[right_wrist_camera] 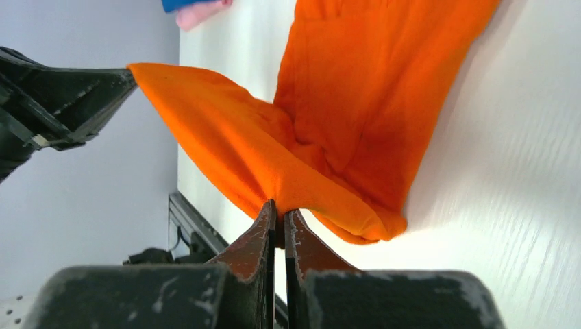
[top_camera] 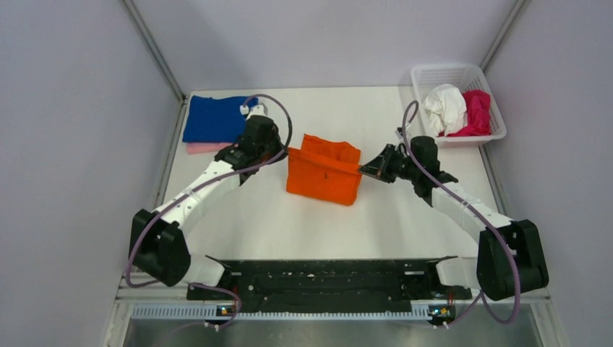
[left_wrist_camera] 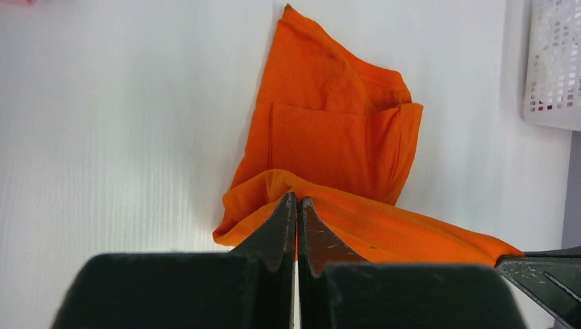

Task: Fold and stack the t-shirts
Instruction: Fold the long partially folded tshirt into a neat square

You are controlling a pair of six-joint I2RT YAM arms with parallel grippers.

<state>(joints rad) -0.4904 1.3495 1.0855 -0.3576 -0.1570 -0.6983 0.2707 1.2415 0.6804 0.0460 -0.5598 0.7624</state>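
Note:
The orange t-shirt (top_camera: 324, 170) lies partly folded mid-table. My left gripper (top_camera: 283, 152) is shut on its left edge. My right gripper (top_camera: 363, 169) is shut on its right edge. Between them the near edge is lifted and stretched. In the left wrist view the gripper (left_wrist_camera: 297, 203) pinches the orange cloth (left_wrist_camera: 329, 137); in the right wrist view the gripper (right_wrist_camera: 279, 209) does the same to the shirt (right_wrist_camera: 356, 103). A folded blue shirt (top_camera: 213, 118) lies on a pink shirt (top_camera: 206, 147) at the back left. White (top_camera: 445, 107) and magenta (top_camera: 476, 110) shirts sit crumpled in the basket.
A white lattice basket (top_camera: 450, 74) stands at the back right corner and also shows in the left wrist view (left_wrist_camera: 553, 68). Enclosure walls close the left, right and back. A black rail (top_camera: 325, 278) runs along the near edge between the arm bases.

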